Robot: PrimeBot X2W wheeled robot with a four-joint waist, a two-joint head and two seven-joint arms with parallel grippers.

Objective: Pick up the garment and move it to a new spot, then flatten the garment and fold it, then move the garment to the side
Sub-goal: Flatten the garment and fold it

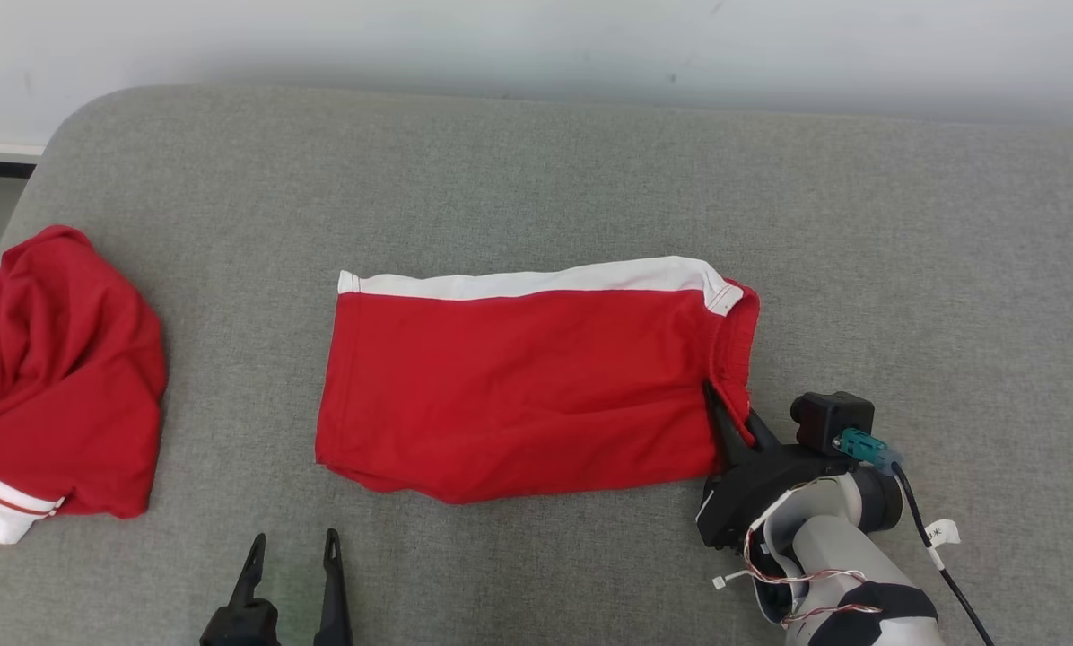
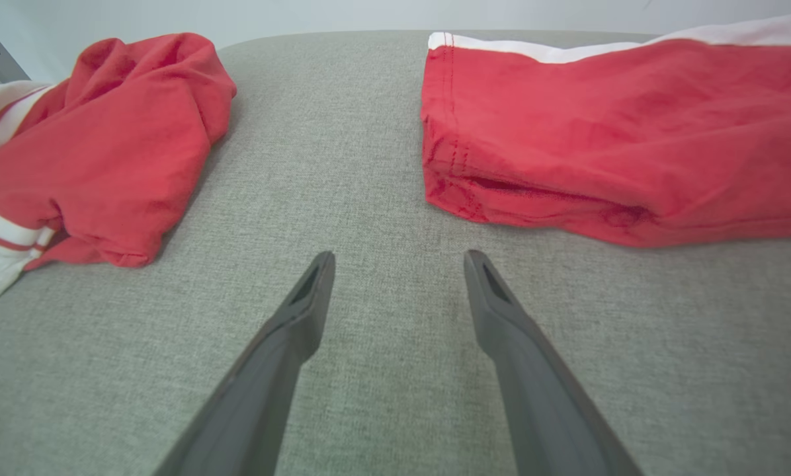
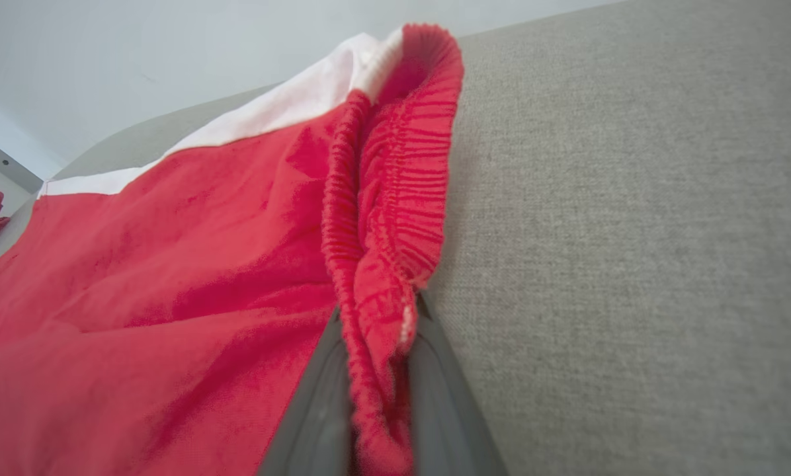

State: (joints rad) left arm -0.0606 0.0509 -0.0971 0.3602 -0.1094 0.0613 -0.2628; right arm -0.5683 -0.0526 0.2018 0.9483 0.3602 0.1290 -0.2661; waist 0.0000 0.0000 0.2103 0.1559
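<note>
- Garment, red shorts w/ a white stripe along the upper edge, is lying mostly flat at centre of the head view on the grey padded surface.
- You're looking at its elastic waistband at the right end and the leg hem at the left end.
- R gripper is reaching in from the lower right of the head view and is gripping the waistband's lower corner.
- In the right wrist view its two dark fingers are pressing together on a bunched fold of that band, one on each side.
- Near the grip the band is standing up off the surface, ruffled, and running toward the top of that view.
- L gripper is sitting at the bottom, left of centre, in the head view. Its fingers are spread apart w/ nothing btw them.
- In the left wrist view it's pointing at bare surface, w/ the garment's hem end at upper right, near but not touching. You can't tell if the tips are touching the surface.
- 2nd red garment w/ white trim is lying crumpled at the left edge of the head view, well apart from the shorts.
- Pale wall is running along the top of the head view.
</note>
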